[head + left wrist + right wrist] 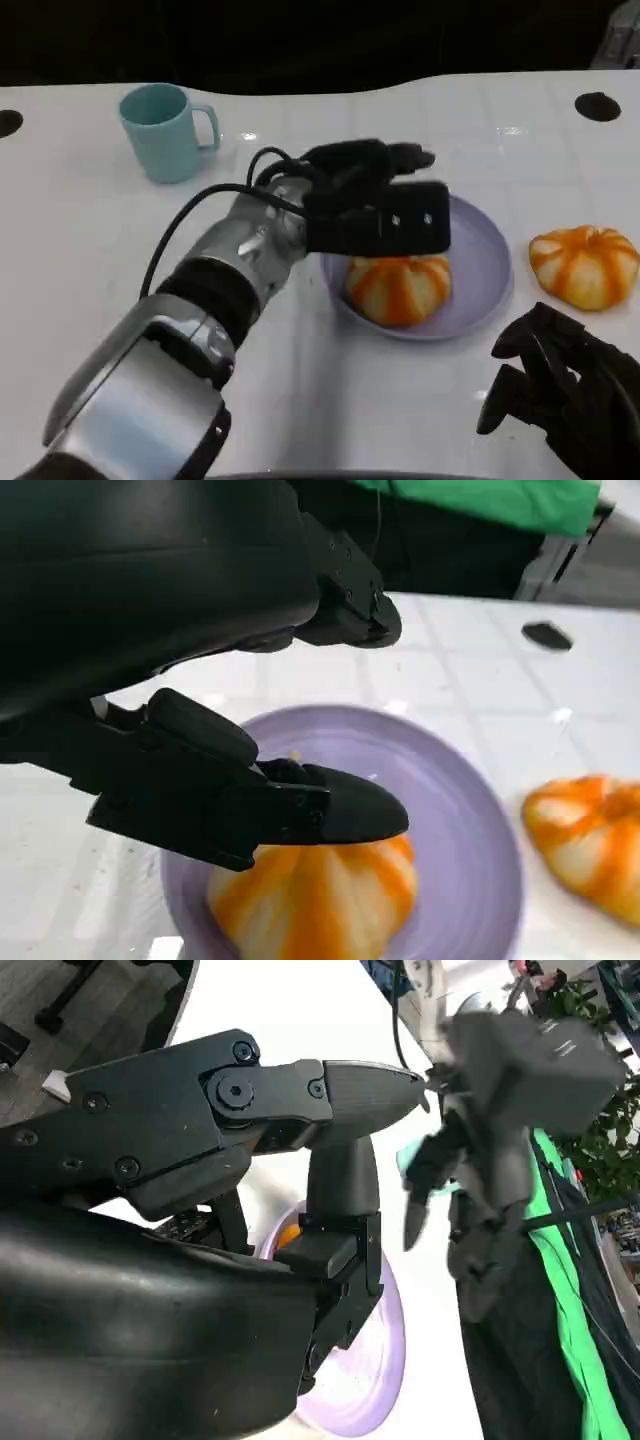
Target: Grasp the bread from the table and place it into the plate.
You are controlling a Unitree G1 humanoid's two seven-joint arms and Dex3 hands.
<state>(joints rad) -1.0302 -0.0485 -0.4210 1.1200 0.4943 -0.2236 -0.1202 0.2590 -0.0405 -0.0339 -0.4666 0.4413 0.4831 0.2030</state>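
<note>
One orange-and-white striped bread [398,286] lies on the lilac plate [480,262] at the table's middle right. My left hand [375,195] hovers just above it with fingers spread and nothing in them. In the left wrist view a fingertip [340,815] hangs over that bread [315,900] without gripping it, inside the plate [470,830]. A second striped bread [585,265] [590,840] sits on the table just to the right of the plate. My right hand [560,385] hovers at the near right, holding nothing. Its fingers [300,1090] are closed.
A teal mug [165,130] stands at the back left. Dark round holes mark the tabletop at the far right [597,105] and far left [8,122]. My left forearm [200,310] crosses the near-left table. A green cloth [480,500] hangs beyond the far edge.
</note>
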